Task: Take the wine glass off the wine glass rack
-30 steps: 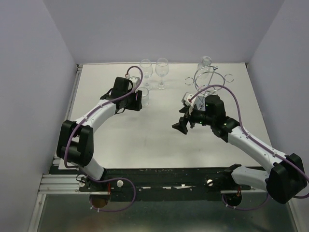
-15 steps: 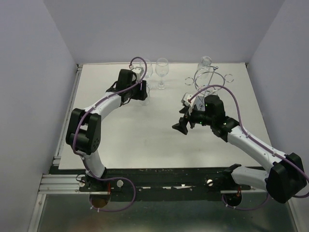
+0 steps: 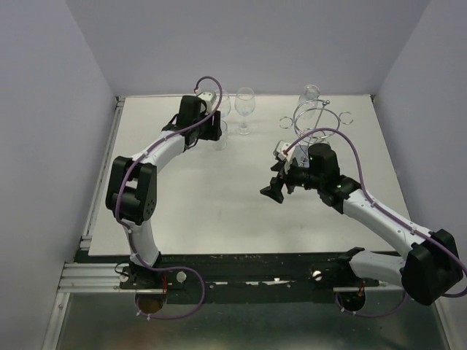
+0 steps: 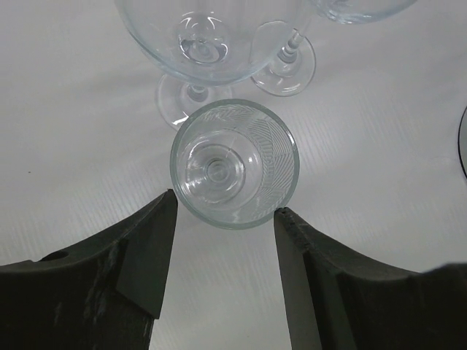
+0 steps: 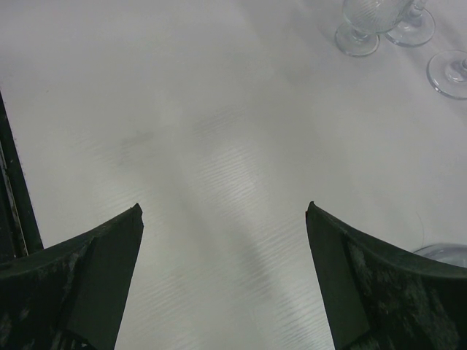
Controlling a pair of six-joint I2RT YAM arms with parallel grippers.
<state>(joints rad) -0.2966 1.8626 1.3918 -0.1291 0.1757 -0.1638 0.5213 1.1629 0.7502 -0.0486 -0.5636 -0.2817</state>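
Observation:
The chrome wine glass rack [image 3: 315, 117] stands at the back right, with a wine glass [image 3: 309, 93] hanging from its far side. My left gripper [image 3: 217, 130] reaches to the back of the table, pointing down. Its fingertips sit against both sides of a small patterned wine glass [image 4: 235, 162], which stands upright between them; the gripper [image 4: 225, 200] is shut on it. Two larger wine glasses [image 3: 221, 102] [image 3: 244, 102] stand just beyond. My right gripper [image 3: 273, 191] is open and empty over bare table [image 5: 224, 211], left of and nearer than the rack.
The two standing glasses [image 4: 204, 36] are close behind the held one, their feet [image 4: 284, 69] nearly touching it. Purple-grey walls enclose the table on three sides. A black rail [image 3: 255, 261] runs along the near edge.
My left arm has stretched toward the back of the table, carrying the small glass up next to the two standing glasses. The right arm has not moved.

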